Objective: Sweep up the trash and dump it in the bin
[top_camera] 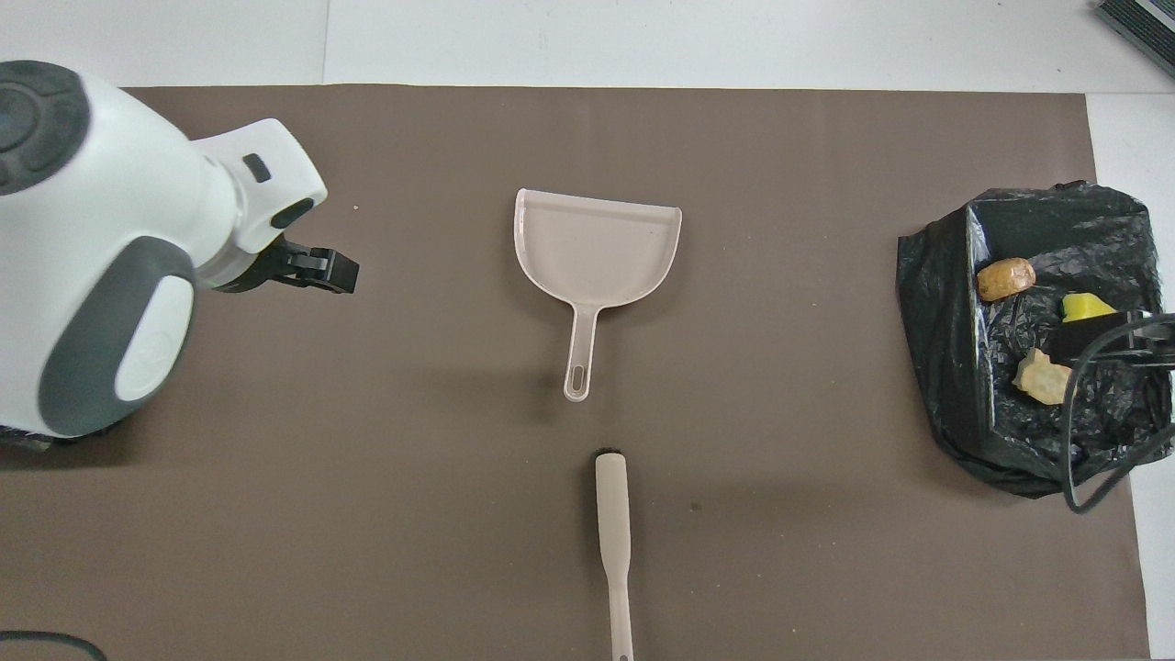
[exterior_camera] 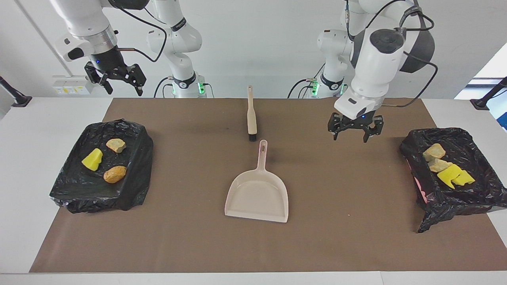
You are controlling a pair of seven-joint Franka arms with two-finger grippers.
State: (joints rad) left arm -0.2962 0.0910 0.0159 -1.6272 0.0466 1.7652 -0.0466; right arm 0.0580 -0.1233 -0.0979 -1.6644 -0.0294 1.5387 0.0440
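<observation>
The beige dustpan [exterior_camera: 257,194] [top_camera: 597,243] lies empty on the brown mat, handle toward the robots. The brush [exterior_camera: 251,118] [top_camera: 613,542] lies just nearer to the robots, bristles toward the handle. The trash lies in two black-lined bins. One bin [exterior_camera: 130,190] [top_camera: 945,367] at the right arm's end holds a yellow wedge [exterior_camera: 92,159], a tan lump [exterior_camera: 116,145] and an orange lump [exterior_camera: 115,174]. The other bin [exterior_camera: 435,209] at the left arm's end holds two tan lumps [exterior_camera: 433,151] and two yellow wedges [exterior_camera: 455,176]. My left gripper [exterior_camera: 355,132] [top_camera: 317,269] hangs open and empty over the mat between dustpan and bin. My right gripper [exterior_camera: 119,81] [top_camera: 1111,335] is open, empty, raised high above its bin.
The brown mat [exterior_camera: 178,221] covers most of the white table. In the overhead view the left arm [top_camera: 101,266] hides the bin at its end. A cable loop [top_camera: 1083,441] from the right arm hangs over its bin.
</observation>
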